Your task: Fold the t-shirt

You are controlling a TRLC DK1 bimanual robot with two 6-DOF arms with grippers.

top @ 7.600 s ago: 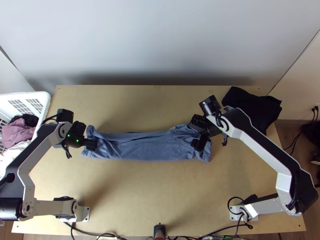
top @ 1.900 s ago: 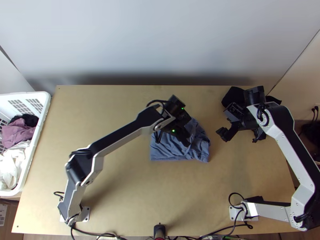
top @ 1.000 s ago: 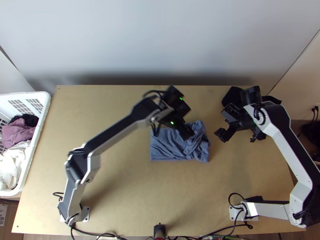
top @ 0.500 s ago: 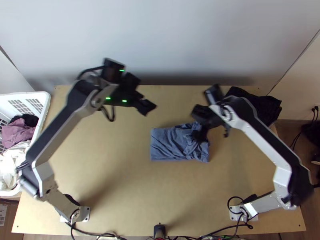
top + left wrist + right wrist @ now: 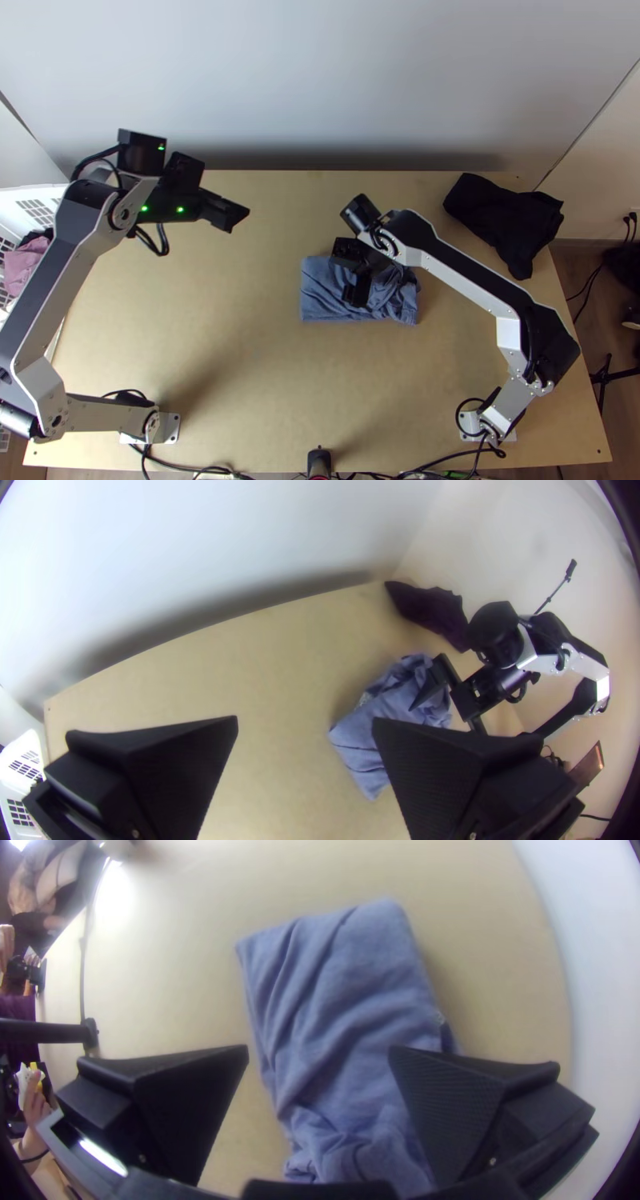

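T-shirt (image 5: 382, 306) lies beneath right gripper (image 5: 352, 274), fingers open – left gripper (image 5: 230, 214) well away, also open.

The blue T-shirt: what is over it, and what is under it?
Over the blue T-shirt is the open right pincer, hiding part of it in the top view; whether they touch is unclear. Under the T-shirt is the wooden table, but its covered part cannot be seen.

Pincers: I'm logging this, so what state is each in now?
Left pincer: open, holding nothing.
Right pincer: open above the blue shirt, holding nothing.
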